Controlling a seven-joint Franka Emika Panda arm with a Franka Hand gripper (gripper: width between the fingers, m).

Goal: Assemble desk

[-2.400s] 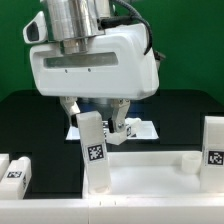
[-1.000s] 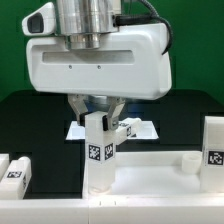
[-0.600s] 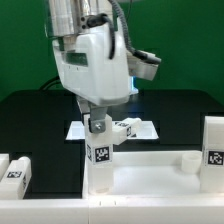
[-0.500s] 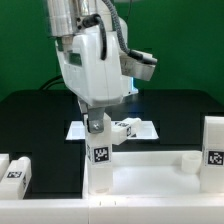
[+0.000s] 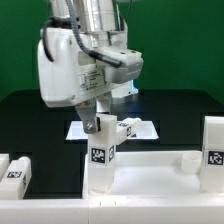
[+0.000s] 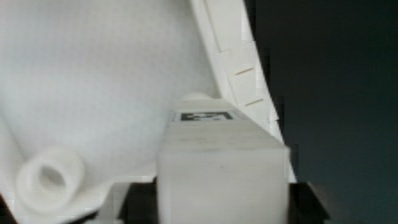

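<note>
- Gripper (image 5: 97, 121) largely hidden, seemingly clamping the upright white plastic block leg (image 5: 99, 152).
- White rimmed plastic tabletop (image 5: 150, 175) cut off at the exterior view's bottom edge.

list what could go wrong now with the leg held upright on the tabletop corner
The gripper holds the leg only at its top; if it sits crooked in the tabletop corner, it could jam or tilt.
The other leg at the exterior view's right stands close; a wide swing might knock it.

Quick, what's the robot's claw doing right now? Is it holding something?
Gripper: closed on the upright short white plastic block leg that carries a black-and-white square tag.
</note>
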